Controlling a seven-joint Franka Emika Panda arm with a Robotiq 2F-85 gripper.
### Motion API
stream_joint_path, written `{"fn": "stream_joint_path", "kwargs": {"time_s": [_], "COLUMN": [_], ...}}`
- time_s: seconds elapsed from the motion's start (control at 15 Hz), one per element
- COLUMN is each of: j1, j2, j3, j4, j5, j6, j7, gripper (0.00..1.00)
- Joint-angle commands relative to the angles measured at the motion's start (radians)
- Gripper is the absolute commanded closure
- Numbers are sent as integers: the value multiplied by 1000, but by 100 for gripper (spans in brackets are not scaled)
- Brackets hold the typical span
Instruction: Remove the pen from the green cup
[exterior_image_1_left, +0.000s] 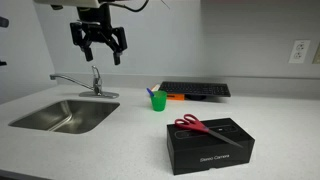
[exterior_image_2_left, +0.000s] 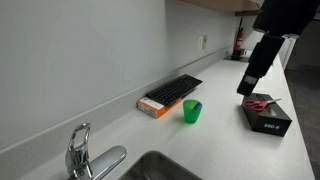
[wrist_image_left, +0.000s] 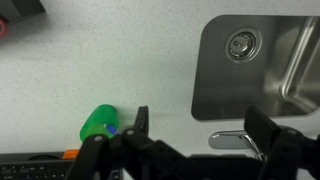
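Observation:
The green cup (exterior_image_1_left: 158, 101) stands on the white counter in front of a keyboard. It also shows in the other exterior view (exterior_image_2_left: 192, 112) and lower left in the wrist view (wrist_image_left: 97, 122). The blue-purple pen (exterior_image_1_left: 151, 92) sticks up out of the cup and leans over its rim. In the wrist view only its blue tip (wrist_image_left: 112, 129) shows. My gripper (exterior_image_1_left: 98, 45) is open and empty. It hangs high above the counter, well clear of the cup, and shows in the wrist view (wrist_image_left: 200, 125) with its jaws wide apart. In an exterior view the gripper (exterior_image_2_left: 245, 86) is a dark shape.
A steel sink (exterior_image_1_left: 65, 115) with a faucet (exterior_image_1_left: 92, 82) lies to one side of the cup. A black keyboard (exterior_image_1_left: 195, 89) and an orange object (exterior_image_2_left: 155, 105) lie behind it. A black box (exterior_image_1_left: 210, 144) carries red-handled scissors (exterior_image_1_left: 200, 126).

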Motion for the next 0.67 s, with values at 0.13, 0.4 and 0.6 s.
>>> {"fn": "stream_joint_path", "kwargs": {"time_s": [0.13, 0.4, 0.6], "j1": [-4, -32, -66], "j2": [2, 15, 64], "j3": [3, 37, 53], "j4": [2, -19, -31], "j5": [1, -72, -170], "j6": [-3, 73, 142], "j7": [-1, 52, 111], "gripper": [0, 0, 0]}}
